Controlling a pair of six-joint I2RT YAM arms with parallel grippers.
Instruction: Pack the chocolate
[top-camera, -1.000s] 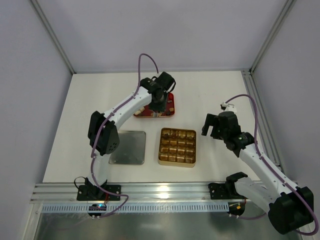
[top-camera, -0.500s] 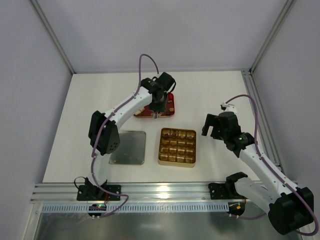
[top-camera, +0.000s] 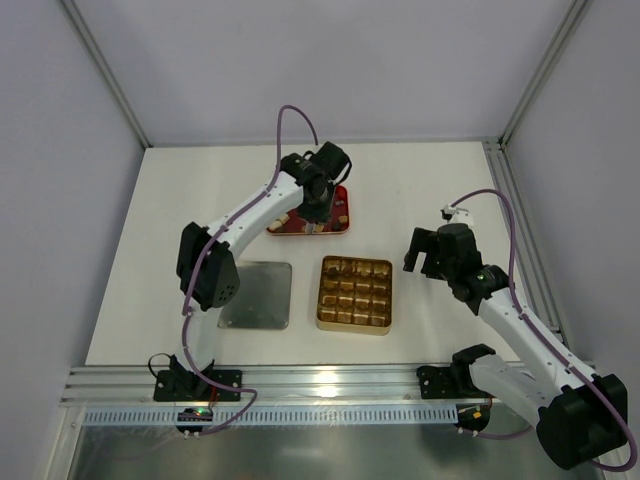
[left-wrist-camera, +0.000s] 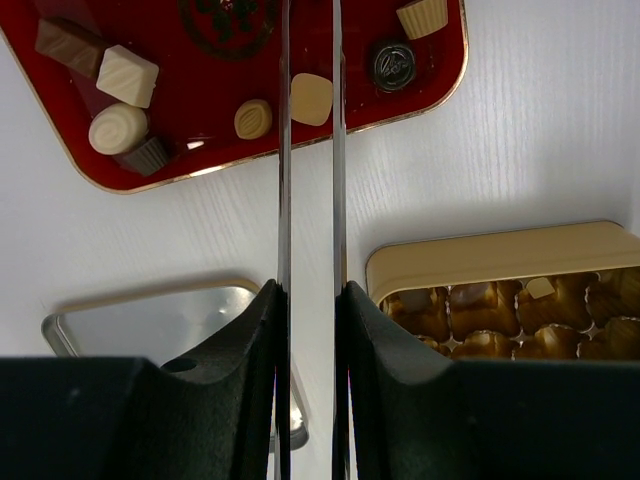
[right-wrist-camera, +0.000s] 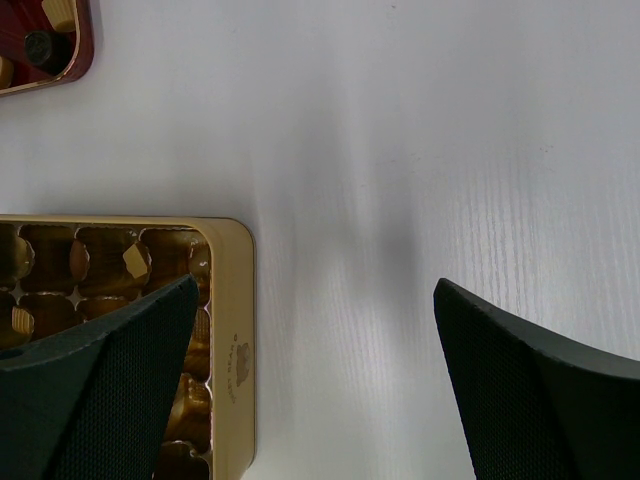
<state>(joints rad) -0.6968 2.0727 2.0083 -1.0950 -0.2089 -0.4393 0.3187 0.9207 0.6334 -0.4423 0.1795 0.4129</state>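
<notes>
Chocolate pieces (left-wrist-camera: 124, 75) lie loose in red tray (left-wrist-camera: 200, 110), where left gripper (top-camera: 314, 220) hangs, blades a slit apart, grip impossible to tell, apparently lining up a pick; right gripper (right-wrist-camera: 315, 288), jaws wide, waits beside gold tin (left-wrist-camera: 480, 255).

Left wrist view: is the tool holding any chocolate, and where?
Cannot tell: a cream chocolate shows between the left tool's thin fingers above the red tray; contact is unclear.
</notes>
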